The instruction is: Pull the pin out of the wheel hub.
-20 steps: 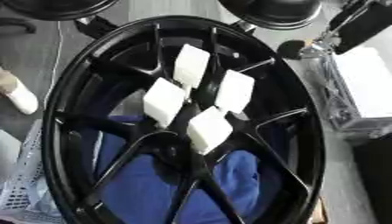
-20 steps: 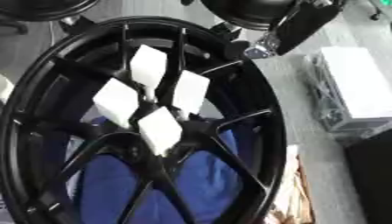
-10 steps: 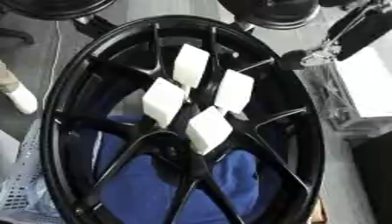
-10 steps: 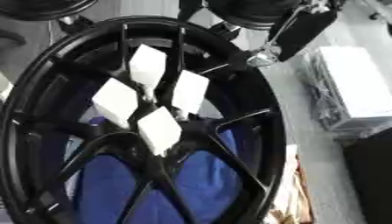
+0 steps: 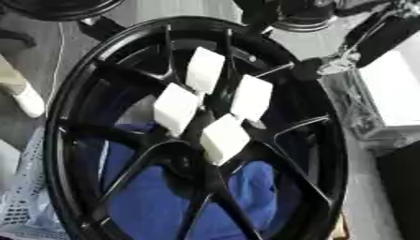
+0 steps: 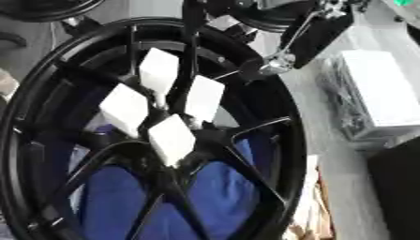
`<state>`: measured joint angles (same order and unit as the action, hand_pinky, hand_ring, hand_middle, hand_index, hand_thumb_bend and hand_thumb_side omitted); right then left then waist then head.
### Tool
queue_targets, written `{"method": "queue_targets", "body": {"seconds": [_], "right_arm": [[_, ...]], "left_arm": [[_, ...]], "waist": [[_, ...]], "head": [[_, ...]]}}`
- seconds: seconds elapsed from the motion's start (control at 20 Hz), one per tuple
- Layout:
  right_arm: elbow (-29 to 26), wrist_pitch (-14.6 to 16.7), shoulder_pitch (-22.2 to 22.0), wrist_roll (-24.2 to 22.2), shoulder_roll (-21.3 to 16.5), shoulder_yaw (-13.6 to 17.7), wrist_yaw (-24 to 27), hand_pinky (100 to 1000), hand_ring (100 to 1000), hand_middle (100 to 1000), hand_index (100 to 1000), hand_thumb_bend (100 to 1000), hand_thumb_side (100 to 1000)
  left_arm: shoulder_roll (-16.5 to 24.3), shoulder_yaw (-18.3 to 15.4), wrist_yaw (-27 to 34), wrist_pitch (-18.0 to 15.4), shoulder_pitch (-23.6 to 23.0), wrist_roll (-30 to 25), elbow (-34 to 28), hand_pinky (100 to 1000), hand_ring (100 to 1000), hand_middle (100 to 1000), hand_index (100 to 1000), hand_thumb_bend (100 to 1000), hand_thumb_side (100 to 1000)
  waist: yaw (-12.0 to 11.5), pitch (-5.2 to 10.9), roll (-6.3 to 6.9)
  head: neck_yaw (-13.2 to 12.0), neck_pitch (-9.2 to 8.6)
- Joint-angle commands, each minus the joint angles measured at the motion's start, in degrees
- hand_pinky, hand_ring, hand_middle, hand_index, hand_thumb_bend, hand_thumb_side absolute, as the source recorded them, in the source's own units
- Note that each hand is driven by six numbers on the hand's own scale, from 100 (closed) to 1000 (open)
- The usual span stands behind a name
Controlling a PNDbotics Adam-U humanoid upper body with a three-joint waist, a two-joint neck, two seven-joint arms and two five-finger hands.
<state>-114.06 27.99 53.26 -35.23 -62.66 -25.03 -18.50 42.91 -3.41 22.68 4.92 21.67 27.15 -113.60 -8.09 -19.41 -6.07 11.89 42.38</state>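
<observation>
Right hand (image 6: 316, 35) hovers at two o'clock over the wheel (image 6: 283, 140); finger state unclear. Four white blocks on pins (image 5: 223, 138) stand at the hub centre: best to pull straight along the pin's axis.

Even, soft daylight; white blocks (image 5: 223, 138) glare bright, black wheel hub (image 5: 320, 154) stays dim, everything slightly blurred.

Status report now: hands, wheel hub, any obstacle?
Right hand at upper right rim, fingers unclear. Left hand not seen. Wheel hub holds four white blocks; none gripped. Nothing blocks them.
</observation>
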Motion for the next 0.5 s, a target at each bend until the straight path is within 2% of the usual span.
{"method": "queue_targets", "body": {"seconds": [0.05,0.25,0.35,0.5], "right_arm": [[-0.5,-0.4,0.9,-1.3,-0.3,-0.5,1.2,865,848,788,855,363,204],[-0.5,-0.8,0.9,-2.9,0.0,-1.5,2.2,864,849,787,854,367,181],[-0.5,-0.8,0.7,-3.6,0.0,-1.9,2.3,864,849,787,853,373,140],[-0.5,-0.6,0.6,-4.9,0.1,-2.5,2.0,868,855,795,857,416,100]], "left_arm": [[1.8,-0.4,0.2,0.0,0.3,-0.2,-1.0,759,702,755,753,272,838],[1.8,-0.5,0.2,0.0,0.3,-0.1,-1.0,759,701,755,753,271,839],[1.7,-0.5,0.3,0.0,0.2,-0.1,-1.0,759,701,755,753,270,841],[1.6,-0.4,0.3,0.1,0.1,-0.1,-1.0,759,700,755,753,269,843]], "waist": [[0.0,1.12,0.46],[0.0,1.11,0.61],[0.1,1.08,0.66],[0.1,1.04,0.71]], "head": [[0.0,-0.05],[0.1,0.14],[0.1,0.19],[0.2,0.29]]}}
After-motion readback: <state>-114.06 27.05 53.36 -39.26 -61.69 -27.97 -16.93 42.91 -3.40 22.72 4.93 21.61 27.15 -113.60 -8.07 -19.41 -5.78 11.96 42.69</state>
